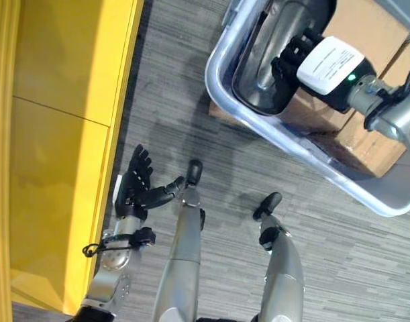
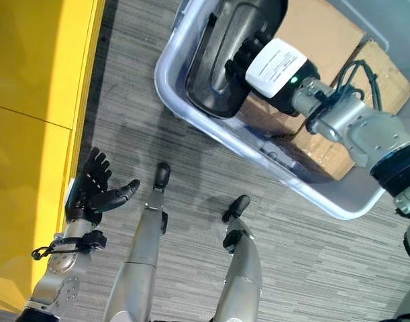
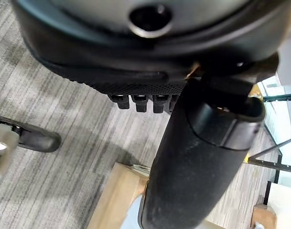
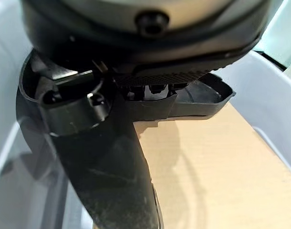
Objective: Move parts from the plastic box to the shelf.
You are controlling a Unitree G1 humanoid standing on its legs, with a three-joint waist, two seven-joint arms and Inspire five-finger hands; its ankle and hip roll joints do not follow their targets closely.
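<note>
Nearest the viewer, low on the robot's left side, the left hand (image 1: 133, 188) hangs above grey striped carpet (image 1: 191, 121). Its fingers (image 2: 95, 168) are straight and spread apart, the thumb sticking out sideways, and it holds nothing. Just beside it on the left runs the yellow shelf (image 1: 57, 134), a long flat yellow surface with a raised edge.

Farther away, toward the upper right, a clear plastic box (image 1: 221, 84) with a pale bluish rim sits on a cardboard box. The box looks tilted in the head views. Brown cardboard (image 2: 325, 33) shows through its open top.

Inside the box, against its near left wall, lies a large dark moulded part (image 2: 215, 74), shaped like a shallow tray with a rounded rim. The right hand (image 2: 248, 57) reaches into the box from the right, its wrist carrying a white cover, and the hand lies on the far edge of the part. In the right wrist view the dark part (image 4: 202, 95) sits right against the hand, with the thumb crossing in front of it. Whether the fingers are curled around the part or only resting on it cannot be told.
</note>
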